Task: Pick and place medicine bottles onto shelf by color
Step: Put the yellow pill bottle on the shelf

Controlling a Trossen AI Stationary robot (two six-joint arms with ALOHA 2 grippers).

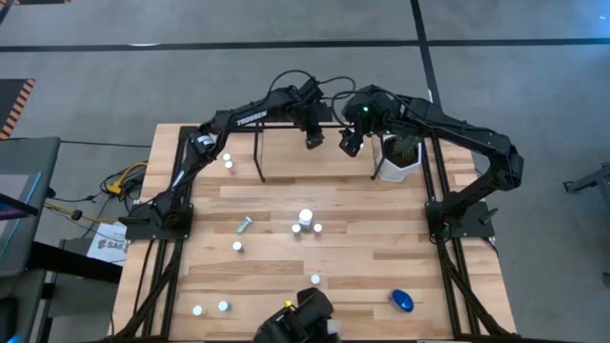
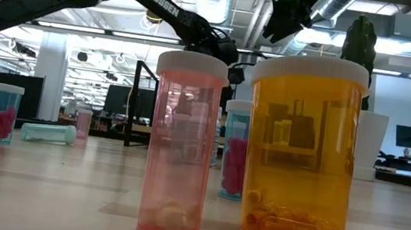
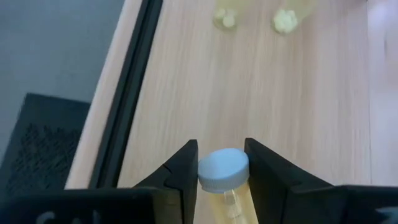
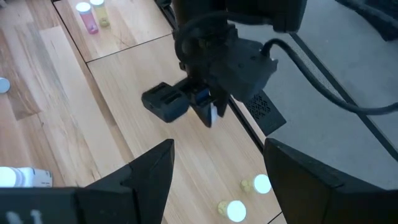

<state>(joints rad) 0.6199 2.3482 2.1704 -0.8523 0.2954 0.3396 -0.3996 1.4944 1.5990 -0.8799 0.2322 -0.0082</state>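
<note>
Pale wood shelf board [image 3: 298, 93] directly beneath left gripper [image 3: 221, 165], clamped on a yellow medicine bottle [image 3: 224, 171] by its white cap. Right gripper [image 4: 217, 165] alongside, spread wide, empty. Could tip on release if let go tilted, or knock the two yellow bottles [image 4: 249, 196] just ahead.

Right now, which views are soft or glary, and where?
Low view: the pink bottle and orange bottle up close are sharp, the room behind them soft with bright ceiling strips. Left wrist view: the held bottle is crisp, the shelf board farther off blurs. High view: even light.
</note>
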